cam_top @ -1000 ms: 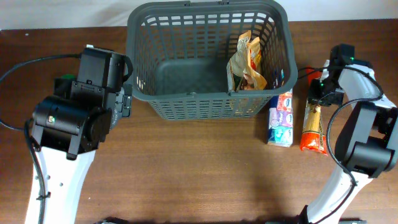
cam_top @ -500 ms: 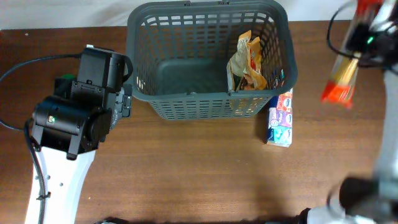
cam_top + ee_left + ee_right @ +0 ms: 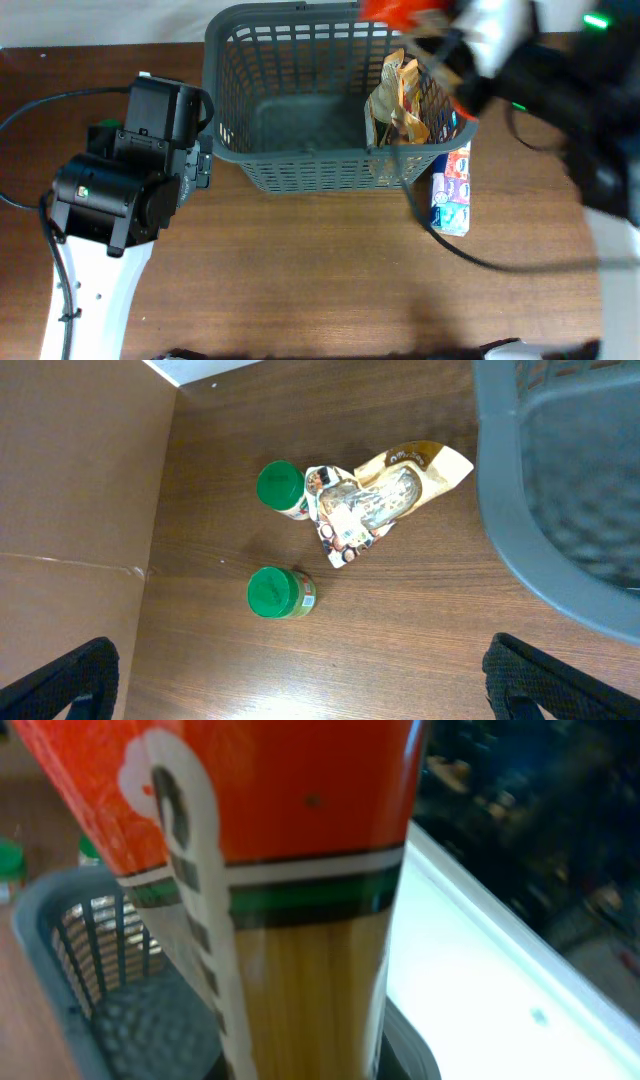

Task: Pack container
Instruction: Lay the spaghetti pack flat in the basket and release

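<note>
The dark grey basket (image 3: pixel 225 110) stands at the back middle of the table, with a snack bag (image 3: pixel 395 100) leaning inside its right end. My right gripper (image 3: pixel 440 35) is shut on an orange spaghetti pack (image 3: pixel 395 10) and holds it high over the basket's back right corner; the pack fills the right wrist view (image 3: pixel 290 870), with the basket (image 3: pixel 60 940) below. My left gripper (image 3: pixel 300 690) is open and empty left of the basket (image 3: pixel 540 480), above bare wood.
Two green-lidded jars (image 3: pixel 280 485) (image 3: pixel 272 592) and a printed pouch (image 3: pixel 375 500) lie left of the basket. A blue-and-white carton (image 3: pixel 452 190) lies just in front of the basket's right corner. The left arm (image 3: pixel 120 190) covers the left table.
The right arm lifted the spaghetti pack from the table at the right, swung it up and leftward, and now holds it over the basket. The left arm has not moved.
</note>
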Robot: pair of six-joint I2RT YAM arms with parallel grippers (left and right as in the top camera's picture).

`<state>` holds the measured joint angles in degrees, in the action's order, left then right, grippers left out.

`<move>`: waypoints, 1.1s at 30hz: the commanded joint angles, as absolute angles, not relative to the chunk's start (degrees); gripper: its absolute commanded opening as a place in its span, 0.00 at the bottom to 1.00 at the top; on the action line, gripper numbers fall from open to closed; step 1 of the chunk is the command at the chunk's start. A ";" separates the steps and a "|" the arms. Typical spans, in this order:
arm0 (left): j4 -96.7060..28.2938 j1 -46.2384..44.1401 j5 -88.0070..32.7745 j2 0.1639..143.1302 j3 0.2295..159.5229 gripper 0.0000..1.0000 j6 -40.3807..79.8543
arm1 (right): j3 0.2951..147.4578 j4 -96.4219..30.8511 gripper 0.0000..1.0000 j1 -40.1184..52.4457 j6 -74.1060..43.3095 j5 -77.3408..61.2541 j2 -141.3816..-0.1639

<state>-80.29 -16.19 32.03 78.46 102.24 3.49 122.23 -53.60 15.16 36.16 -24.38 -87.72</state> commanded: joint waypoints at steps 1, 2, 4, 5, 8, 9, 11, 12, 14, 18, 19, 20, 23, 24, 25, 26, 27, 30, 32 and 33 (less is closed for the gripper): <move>-80.16 -15.86 33.23 78.54 102.41 0.99 3.44 | 122.43 -49.95 0.04 18.70 47.03 -25.50 -93.97; -80.16 -15.86 33.23 78.54 102.41 0.99 3.44 | 122.43 -49.47 0.04 19.55 49.56 -25.50 -96.07; -80.14 -15.86 33.23 78.54 102.41 0.99 3.44 | 122.43 -48.34 0.04 21.32 53.10 -25.50 -101.27; -80.16 -15.86 33.23 78.54 102.41 1.00 3.44 | 122.43 -48.10 0.04 21.78 53.82 -25.50 -102.89; -80.16 -15.86 33.23 78.54 102.41 0.99 3.44 | 122.43 -46.98 0.04 22.59 54.00 -25.50 -108.31; -80.16 -15.86 33.23 78.54 102.41 0.99 3.42 | 122.43 -46.65 0.04 22.81 53.95 -25.50 -109.69; -80.14 -15.86 33.23 78.54 102.41 0.99 3.44 | 122.43 -46.15 0.04 23.05 53.80 -25.52 -112.77; -80.16 -15.86 33.23 78.54 102.41 0.99 3.44 | 122.43 -45.74 0.04 23.20 53.28 -25.50 -114.04; -80.16 -15.86 33.23 78.54 102.41 0.99 3.44 | 122.43 -45.15 0.04 23.46 52.88 -25.52 -116.86; -80.16 -15.86 33.23 78.54 102.41 0.99 3.44 | 122.43 -44.47 0.04 23.62 52.90 -25.36 -121.23; -80.14 -15.86 33.23 78.54 102.41 0.99 3.44 | 122.43 -44.27 0.04 23.62 52.88 -25.23 -122.23; -80.16 -15.86 33.23 78.54 102.41 0.99 3.44 | 122.43 -44.23 0.04 23.59 52.90 -25.23 -123.00; -80.16 -15.86 33.23 78.54 102.41 0.99 3.44 | 122.43 -43.11 0.04 23.55 52.86 -24.82 -125.84; -80.16 -15.86 33.23 78.54 102.41 0.99 3.44 | 122.43 -42.76 0.04 23.53 52.82 -24.64 -126.39; -80.16 -15.86 33.23 78.54 102.41 0.99 3.44 | 122.43 -42.24 0.04 23.49 51.88 -24.01 -127.02; -80.16 -15.86 33.23 78.54 102.41 0.99 3.44 | 122.43 -41.60 0.04 23.49 50.41 -22.90 -127.57; -80.16 -15.86 33.23 78.54 102.41 0.99 3.44 | 122.43 -41.04 0.05 23.49 48.51 -21.30 -128.38; -80.16 -15.86 33.23 78.54 102.41 0.99 3.44 | 122.43 -40.69 0.12 23.51 46.28 -20.73 -129.99; -80.16 -15.86 33.23 78.54 102.41 0.99 3.44 | 122.43 -40.03 0.25 23.49 43.86 -20.43 -130.85; -80.16 -15.86 33.23 78.54 102.41 0.99 3.44 | 122.43 -39.27 0.26 23.31 41.93 -20.27 -131.31</move>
